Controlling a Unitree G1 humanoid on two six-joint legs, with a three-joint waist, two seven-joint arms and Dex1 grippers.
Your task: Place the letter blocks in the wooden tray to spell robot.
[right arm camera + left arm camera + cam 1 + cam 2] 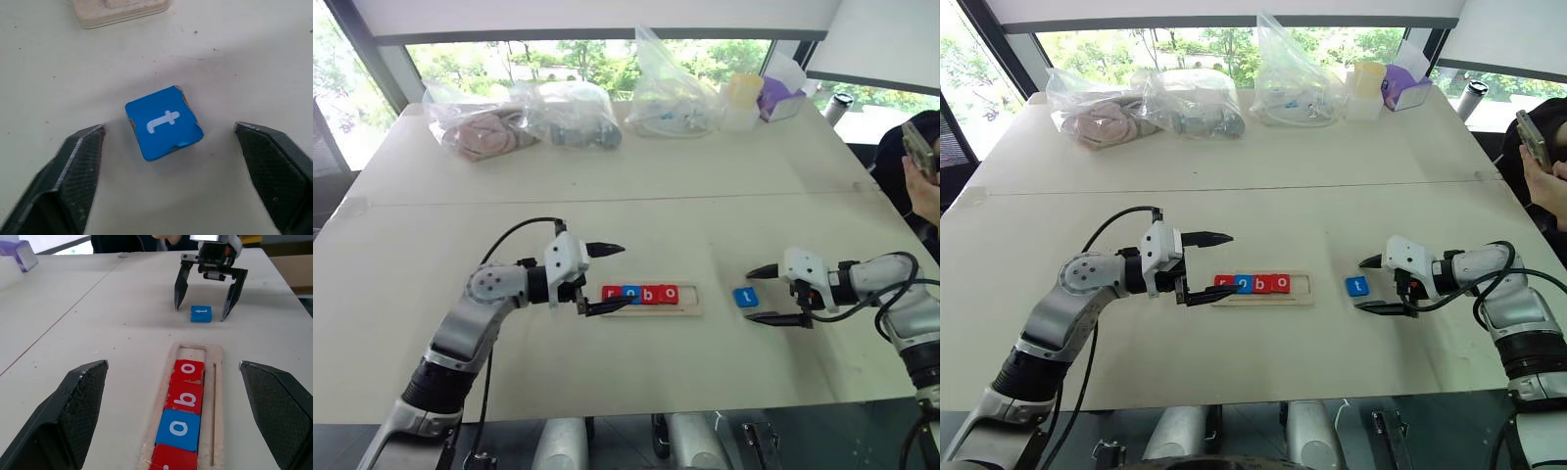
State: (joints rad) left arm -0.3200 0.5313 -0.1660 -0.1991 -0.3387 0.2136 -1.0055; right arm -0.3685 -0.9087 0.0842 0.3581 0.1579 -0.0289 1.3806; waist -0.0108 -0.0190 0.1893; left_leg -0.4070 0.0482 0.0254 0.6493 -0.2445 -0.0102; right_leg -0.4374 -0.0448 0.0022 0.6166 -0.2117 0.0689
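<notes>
Overhead, windows (587, 59) beyond pale table (607, 186)

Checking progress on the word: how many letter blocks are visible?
5. Four sit in a row in the wooden tray: red, blue, red, red. The fifth, a blue t, lies on the table right of it.

I'm getting bright daylight flooding in through the windows (597, 61) behind the table (636, 196), washing them out. Soft shadows are lying under the blue t block (164, 122). My head views are bowing at the edges; close fingers are blurring slightly.
</notes>
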